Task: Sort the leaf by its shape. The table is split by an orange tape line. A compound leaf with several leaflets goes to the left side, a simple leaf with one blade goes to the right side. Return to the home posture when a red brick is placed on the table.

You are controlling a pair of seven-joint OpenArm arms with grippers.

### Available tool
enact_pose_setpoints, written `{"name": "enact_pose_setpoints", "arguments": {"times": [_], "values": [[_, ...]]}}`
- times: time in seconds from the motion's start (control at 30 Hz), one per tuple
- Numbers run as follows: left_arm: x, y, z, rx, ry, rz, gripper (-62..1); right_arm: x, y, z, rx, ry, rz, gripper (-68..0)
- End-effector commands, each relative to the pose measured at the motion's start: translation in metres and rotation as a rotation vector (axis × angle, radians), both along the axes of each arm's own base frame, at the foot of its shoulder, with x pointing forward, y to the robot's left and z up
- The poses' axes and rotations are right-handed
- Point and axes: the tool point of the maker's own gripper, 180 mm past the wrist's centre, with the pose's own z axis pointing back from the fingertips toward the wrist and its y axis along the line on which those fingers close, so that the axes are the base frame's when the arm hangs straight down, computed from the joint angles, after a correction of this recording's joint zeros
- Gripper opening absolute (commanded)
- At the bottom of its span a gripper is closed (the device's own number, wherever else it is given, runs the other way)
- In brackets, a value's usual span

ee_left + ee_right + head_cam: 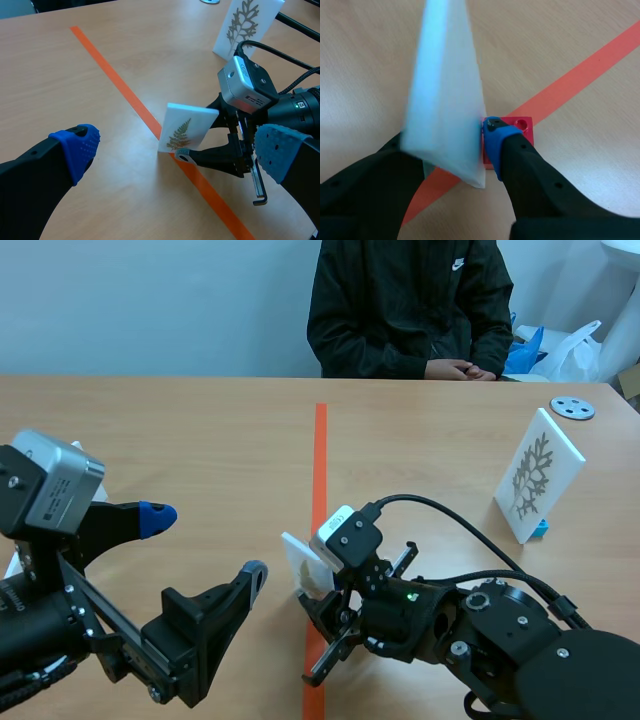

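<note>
Tabletop (180, 440) is split by the orange tape line (320, 460). A person (410, 300) sits at the far edge, hands together.

Left pincer (205, 545) is wide open with nothing in it, on the left half and facing the tape.

Right pincer (450, 140) is clamped on a white card (186, 129) printed with a fern-like, many-leaflet leaf. The card is tilted, right at the tape line; can't tell if it touches the tabletop. A red block (520, 127) with a round hole sits at its foot, on the tape.

A second card (538, 475) with a grey branching leaf leans on a blue base (541, 529), well to the right. A grey disc (572, 408) lies beyond it.
</note>
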Motion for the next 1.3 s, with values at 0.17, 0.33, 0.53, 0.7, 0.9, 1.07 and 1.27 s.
{"name": "enact_pose_setpoints", "arguments": {"times": [0.17, 0.33, 0.53, 0.7, 0.9, 1.07, 1.27], "values": [[0.001, -0.001, 0.009, -0.016, -0.024, 0.002, 1.4, 0.009, -0.001, 0.011, 0.025, -0.036, -0.009, -63.2], [0.001, -0.001, 0.009, -0.016, -0.024, 0.002, 1.4, 0.020, -0.009, 0.022, 0.039, -0.070, -0.039, -64.0], [0.001, -0.001, 0.009, -0.016, -0.024, 0.002, 1.4, 0.035, -0.024, 0.050, 0.053, -0.148, -0.082, -64.0], [0.001, -0.001, 0.009, -0.016, -0.024, 0.002, 1.4, 0.039, -0.047, 0.070, 0.055, -0.200, -0.146, -64.0], [0.001, -0.001, 0.009, -0.016, -0.024, 0.002, 1.4, 0.036, -0.082, 0.083, 0.077, -0.206, -0.262, -64.0], [0.001, -0.001, 0.009, -0.016, -0.024, 0.002, 1.4, 0.031, -0.116, 0.081, 0.096, -0.167, -0.379, -64.0], [0.001, -0.001, 0.008, -0.015, -0.023, 0.002, 1.4, 0.025, -0.160, 0.072, 0.063, -0.139, -0.498, -64.0]]}}
